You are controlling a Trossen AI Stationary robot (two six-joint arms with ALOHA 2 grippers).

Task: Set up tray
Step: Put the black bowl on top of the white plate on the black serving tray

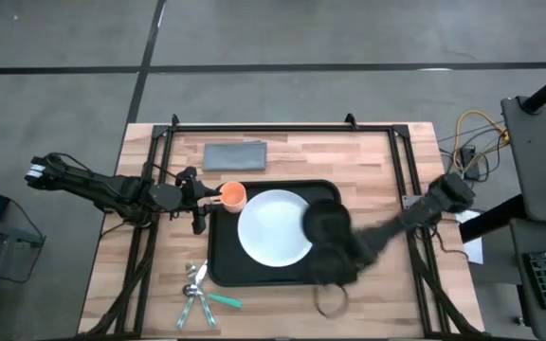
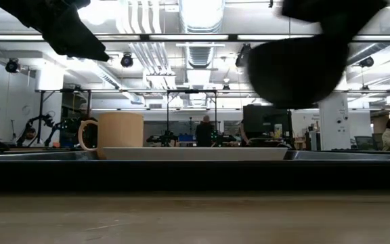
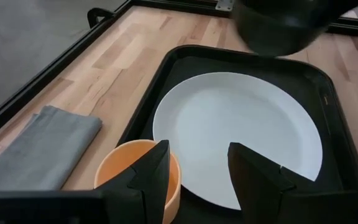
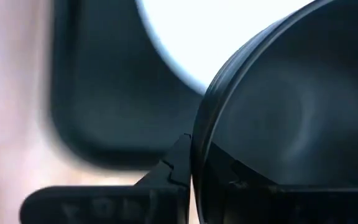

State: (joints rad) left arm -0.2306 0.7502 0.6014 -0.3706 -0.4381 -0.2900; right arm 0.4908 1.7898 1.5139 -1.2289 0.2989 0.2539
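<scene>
Here, the left arm reaches in from the surface's left edge, its left gripper [image 1: 207, 199] released, fingers [image 3: 253, 171] spread apart just beside an orange cup [image 1: 232, 196] that stands on the black tray's [image 1: 218, 270] left rim area. The cup is smooth and round with a handle, seen upright in the low view. The right arm stretches diagonally from the right side, its right gripper [image 1: 344, 248] grasping a black bowl [image 1: 328, 230] by the rim; the bowl hangs above the tray's right half, overlapping the edge of the plate from above, and the low view shows it clear of the tray. The bowl is round, dark and glossy inside. The tray lies at the centre of the pale wooden surface [image 1: 396, 303], rectangular with rounded corners and a raised rim. On it rests a flat, round white plate [image 1: 273, 227]. A grey folded cloth [image 1: 235, 155] lies on the wood beyond the tray's far left corner. Metal cutlery with a teal handle [image 1: 199, 292] sits near the tray's near left corner.
</scene>
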